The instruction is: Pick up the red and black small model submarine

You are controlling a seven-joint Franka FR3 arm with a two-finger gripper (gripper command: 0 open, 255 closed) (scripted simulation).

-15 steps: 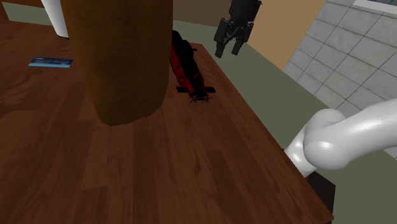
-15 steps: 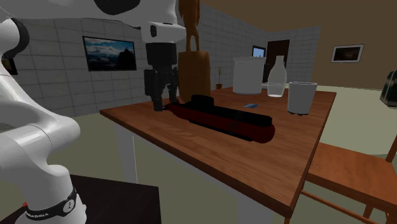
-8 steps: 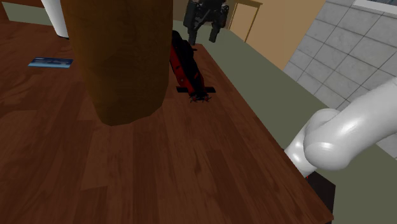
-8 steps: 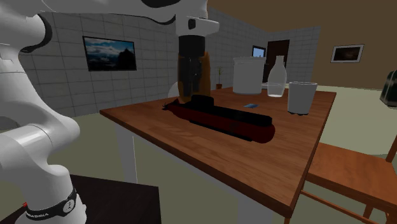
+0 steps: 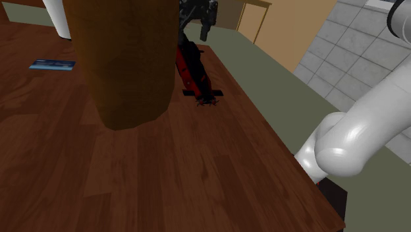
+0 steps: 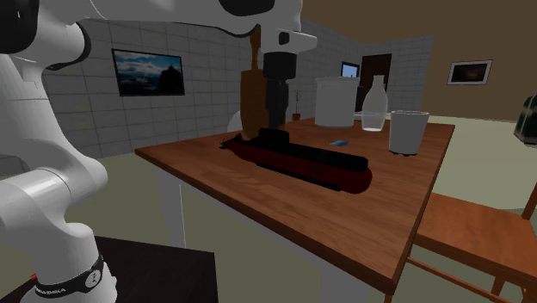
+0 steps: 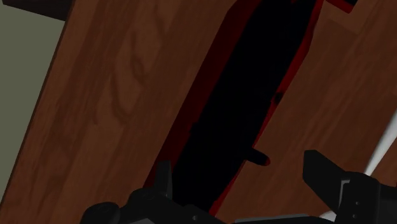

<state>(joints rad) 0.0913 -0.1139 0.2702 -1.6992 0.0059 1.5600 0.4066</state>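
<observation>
The model submarine lies on the wooden table near its edge, with a black top and a red hull. From the second exterior view the submarine stretches along the table, its small tower toward the far end. My black gripper hangs just above that tower, fingers pointing down. Seen from the shoulder, the gripper is over the sub's far part. Along the wrist view, the gripper is open and the submarine runs diagonally beneath and between its fingers, untouched.
A tall brown wooden piece stands right beside the submarine. Farther along the table are a white container, a clear bottle, a cup and a blue card. A wooden chair stands at the table's right side in the second exterior view.
The gripper swung in from beyond the table's edge, toward the shoulder view's left, and now hangs over the submarine. The submarine has not moved.
</observation>
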